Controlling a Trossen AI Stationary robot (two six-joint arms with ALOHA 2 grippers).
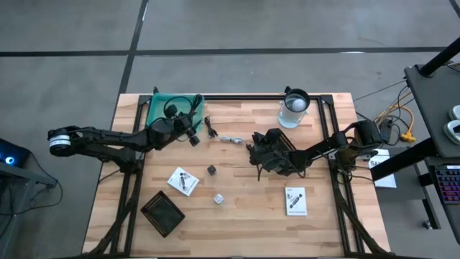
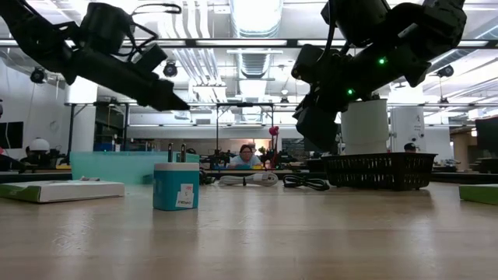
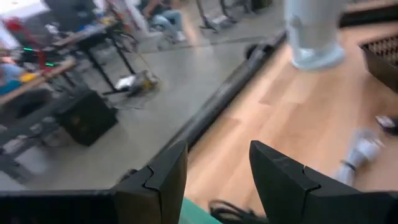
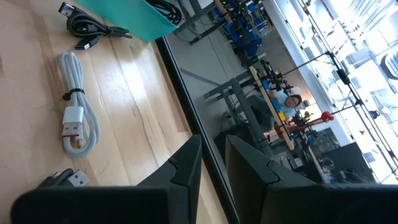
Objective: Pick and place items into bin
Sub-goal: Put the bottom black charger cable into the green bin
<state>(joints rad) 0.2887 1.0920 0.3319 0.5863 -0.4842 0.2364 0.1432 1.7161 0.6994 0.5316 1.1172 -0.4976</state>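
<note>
1. Items lie scattered over your table [image 1: 316, 223]: a black cable [image 1: 210, 128] and a white cable [image 1: 231, 139] near the far edge, two printed packets [image 1: 183, 180] [image 1: 295, 201] nearer you, and a dark cube [image 1: 212, 170] and a white cube [image 1: 218, 198] between them.
2. Your left tool [image 1: 194, 139] hangs at the teal bin's [image 1: 159, 108] near corner, fingers [image 3: 163, 177] released with a clear gap and nothing held.
3. Your right tool [image 1: 256, 152] sits mid-table just beside the white cable, fingers [image 4: 186, 163] almost closed, gripping nothing.
4. A black coil [image 1: 174, 109] already lies inside the bin.
5. Mind the clear cup with a white ball [image 1: 293, 106] at the far edge, behind your right arm.
6. A black mesh tray [image 1: 163, 213] sits at the near left, well apart from both tools.
</note>
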